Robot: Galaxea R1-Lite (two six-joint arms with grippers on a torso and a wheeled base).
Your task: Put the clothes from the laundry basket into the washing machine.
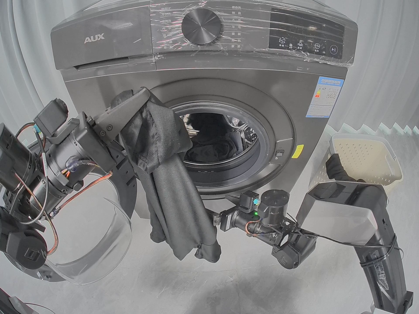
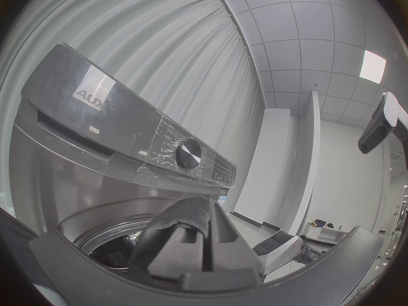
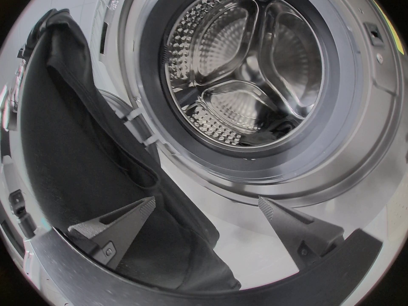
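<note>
Right pincer (image 3: 205, 201): low before the machine's opening, its fingers spread wide and holding nothing, one finger in front of the lower folds of the hanging cloth. Left pincer (image 1: 140, 96): raised at the left rim of the opening, clamped on the top of a dark garment (image 1: 170, 184), which hangs down in a long drape. Glass door (image 1: 100, 240): swung open to the left, below the left arm. Washing machine (image 1: 244, 66): grey, front-loading, with more dark clothes (image 1: 214, 147) lying in the steel drum (image 3: 246, 64). Laundry basket (image 1: 371, 153): cream, on the floor just right of the machine, with a dark item (image 1: 338, 168) draped over its near rim.
</note>
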